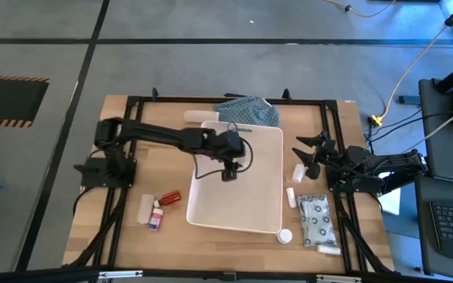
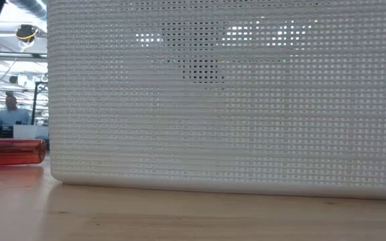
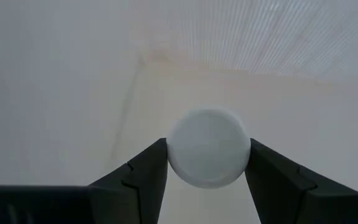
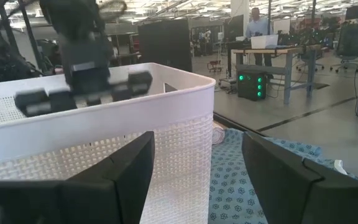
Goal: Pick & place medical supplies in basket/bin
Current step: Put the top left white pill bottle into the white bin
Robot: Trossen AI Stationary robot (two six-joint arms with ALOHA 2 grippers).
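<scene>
The white basket [image 1: 267, 206] stands mid-table, and its mesh wall [image 2: 226, 100] fills the low view. My left gripper [image 1: 229, 170] reaches over the basket from the table's left, shut on a small white round item [image 3: 209, 148], which hangs over the basket's floor. My right gripper [image 1: 311, 154] waits open at the table's right side, with nothing between its fingers [image 4: 129, 168]. A red bottle [image 1: 170, 198] lies on its side on the table left of the basket. A grey patterned pouch [image 1: 317, 218] lies flat to the basket's right. My left gripper pinches the white round item by its two opposite curved sides [image 3: 174, 163] between its two fingers [image 3: 146, 171]. The fingers slant down from the table's left. The item shows end-on and hangs clear above the basket's floor.
A blue-green patterned cloth [image 1: 247, 110] lies at the basket's far edge, with a white roll [image 1: 199, 116] beside it. White items [image 1: 145, 208] and a pink-labelled one [image 1: 156, 219] lie near the red bottle. More small white supplies [image 1: 296, 171] lie right of the basket.
</scene>
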